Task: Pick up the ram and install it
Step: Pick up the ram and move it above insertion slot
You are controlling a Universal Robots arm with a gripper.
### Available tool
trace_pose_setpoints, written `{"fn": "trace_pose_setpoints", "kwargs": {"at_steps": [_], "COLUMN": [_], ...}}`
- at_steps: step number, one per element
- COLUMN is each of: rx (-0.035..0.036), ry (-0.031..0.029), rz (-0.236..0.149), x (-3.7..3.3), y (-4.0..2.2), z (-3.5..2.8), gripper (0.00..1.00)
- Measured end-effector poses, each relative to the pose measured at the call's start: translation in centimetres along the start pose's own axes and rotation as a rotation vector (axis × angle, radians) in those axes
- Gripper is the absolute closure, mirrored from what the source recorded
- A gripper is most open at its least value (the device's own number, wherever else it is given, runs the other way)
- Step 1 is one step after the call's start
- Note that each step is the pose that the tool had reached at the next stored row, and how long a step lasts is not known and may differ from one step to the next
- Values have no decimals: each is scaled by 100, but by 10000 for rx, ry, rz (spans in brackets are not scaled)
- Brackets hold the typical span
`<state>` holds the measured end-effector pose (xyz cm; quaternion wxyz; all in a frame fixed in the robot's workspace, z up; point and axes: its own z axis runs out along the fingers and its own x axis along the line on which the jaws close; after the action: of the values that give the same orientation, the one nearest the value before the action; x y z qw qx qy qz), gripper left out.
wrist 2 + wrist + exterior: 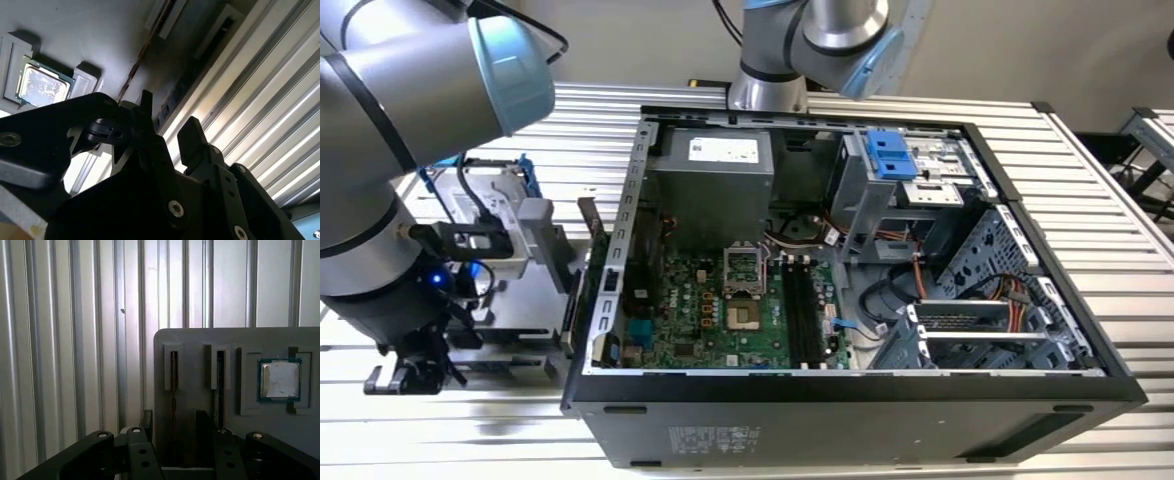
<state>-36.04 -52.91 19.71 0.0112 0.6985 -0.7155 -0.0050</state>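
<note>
In both wrist views a grey holder plate (200,340) carries the ram (173,382), a thin stick seen edge-on in a slot (136,67). A second dark stick (220,380) sits in the neighbouring slot. My gripper (175,425) is open and holds nothing. Its two black fingers (147,421) stand one on each side of the ram's near end, apart from it, as the second wrist view's gripper (167,120) also shows. In the exterior view the gripper (411,372) hangs low at the left, beside the holder plate (520,310).
A square CPU chip (279,380) lies in a pocket of the holder. The open computer case (854,385) stands in the middle of the slatted table (1121,200), with the motherboard's long memory slots (801,315) exposed. A blue-handled drive frame (487,195) stands behind the holder.
</note>
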Motion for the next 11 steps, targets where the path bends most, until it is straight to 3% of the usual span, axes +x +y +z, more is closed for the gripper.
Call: {"fn": "trace_pose_setpoints", "kwargs": {"at_steps": [4,11], "rx": [0,0], "ry": [1,0], "rz": [-1,-2], "x": [0,0], "y": [0,0], "z": [32,36], "gripper": [0,0]}}
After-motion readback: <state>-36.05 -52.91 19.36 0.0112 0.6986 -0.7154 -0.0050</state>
